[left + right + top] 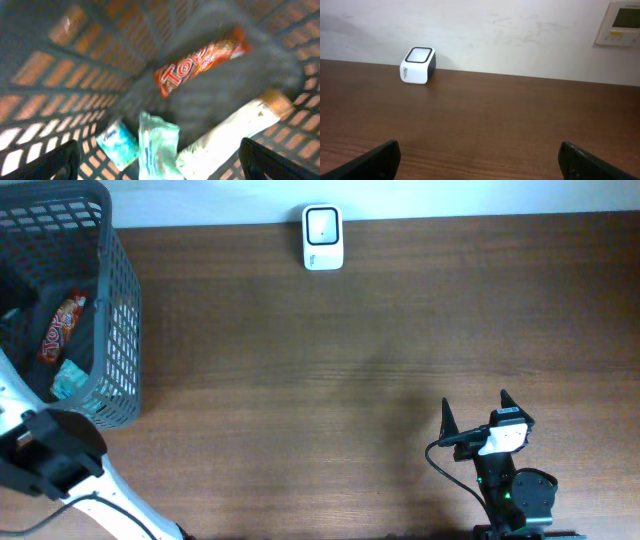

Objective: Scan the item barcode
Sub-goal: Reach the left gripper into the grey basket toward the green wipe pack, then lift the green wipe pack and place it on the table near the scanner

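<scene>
Candy bar (200, 62) lies in basket (60, 80) below left hand (160, 162).

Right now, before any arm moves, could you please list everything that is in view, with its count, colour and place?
table: one, dark brown wood, under everything
basket: one, dark grey mesh, far left corner of the table
snack bar: one, red-orange wrapper, lying in the basket
small packets: two, pale teal and white, side by side in the basket
long packet: one, white with a brown end, in the basket beside the small packets
scanner: one, white with a black face, at the far edge, middle of the table
wall panel: one, off-white, on the wall behind the table
left gripper: one, black, open, above the basket contents
right gripper: one, black, open, near right side of the table
</scene>
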`<state>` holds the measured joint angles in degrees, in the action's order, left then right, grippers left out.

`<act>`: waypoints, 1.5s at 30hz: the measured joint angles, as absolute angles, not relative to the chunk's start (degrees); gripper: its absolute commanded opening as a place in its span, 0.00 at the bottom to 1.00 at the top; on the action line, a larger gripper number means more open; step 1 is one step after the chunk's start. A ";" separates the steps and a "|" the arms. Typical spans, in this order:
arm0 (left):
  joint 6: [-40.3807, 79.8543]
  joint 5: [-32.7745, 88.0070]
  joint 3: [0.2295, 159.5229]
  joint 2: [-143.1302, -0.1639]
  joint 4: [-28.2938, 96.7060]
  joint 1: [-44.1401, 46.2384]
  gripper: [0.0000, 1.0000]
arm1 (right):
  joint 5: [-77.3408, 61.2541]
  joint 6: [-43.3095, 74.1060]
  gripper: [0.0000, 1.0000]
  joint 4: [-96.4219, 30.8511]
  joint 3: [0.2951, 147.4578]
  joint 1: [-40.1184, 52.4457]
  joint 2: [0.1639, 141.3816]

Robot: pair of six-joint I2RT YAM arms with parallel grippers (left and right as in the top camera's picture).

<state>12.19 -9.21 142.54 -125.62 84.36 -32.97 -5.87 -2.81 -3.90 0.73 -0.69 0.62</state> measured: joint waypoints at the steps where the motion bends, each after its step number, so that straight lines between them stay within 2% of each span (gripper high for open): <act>1: 12.43 -9.23 142.54 -126.93 85.56 -32.95 1.00 | -5.87 -2.83 0.99 -3.90 0.73 -0.69 0.62; 11: 16.60 -16.60 140.97 -134.76 91.00 -28.16 0.99 | -5.85 -2.79 0.99 -3.90 0.73 -0.69 0.62; 15: 21.45 -21.56 131.50 -134.82 88.03 -23.79 0.99 | -5.85 -2.83 0.99 -3.90 0.73 -0.69 0.62; 22: 25.85 -23.29 120.44 -134.91 84.53 -26.26 0.98 | -5.85 -2.81 0.99 -3.90 0.73 -0.69 0.62; 23: 26.04 -23.44 119.33 -134.91 83.72 -26.48 0.89 | -5.85 -2.81 0.99 -3.90 0.73 -0.69 0.62; 26: 26.33 -23.90 116.79 -134.91 80.77 -26.72 0.70 | -5.85 -2.83 0.99 -3.90 0.73 -0.69 0.62; 27: 25.76 -24.10 115.96 -134.91 79.66 -26.72 0.58 | -5.85 -2.81 0.99 -3.90 0.73 -0.69 0.62; 28: 25.71 -24.18 114.65 -134.91 78.54 -26.72 0.39 | -5.85 -2.79 0.99 -3.90 0.73 -0.69 0.62; 29: 25.56 -24.56 114.15 -134.89 77.95 -26.72 0.25 | -5.85 -2.81 0.99 -3.90 0.73 -0.69 0.62; 30: 25.58 -25.41 113.51 -134.89 77.69 -26.72 0.00 | -5.87 -2.79 0.99 -3.90 0.73 -0.69 0.62; 36: 25.32 -24.05 118.58 -135.44 83.11 -26.79 0.00 | -5.85 -2.83 0.99 -3.90 0.73 -0.69 0.62; 40: 25.36 -19.14 141.88 -136.40 90.37 -26.83 0.00 | -5.87 -2.79 0.99 -3.88 0.73 -0.69 0.64; 45: 25.39 -9.37 172.57 -135.52 92.60 -26.83 0.00 | -5.85 -2.81 0.99 -3.90 0.73 -0.69 0.62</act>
<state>25.39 -9.37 172.57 -135.52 92.60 -26.83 -5.85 -2.81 -3.90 0.73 -0.69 0.62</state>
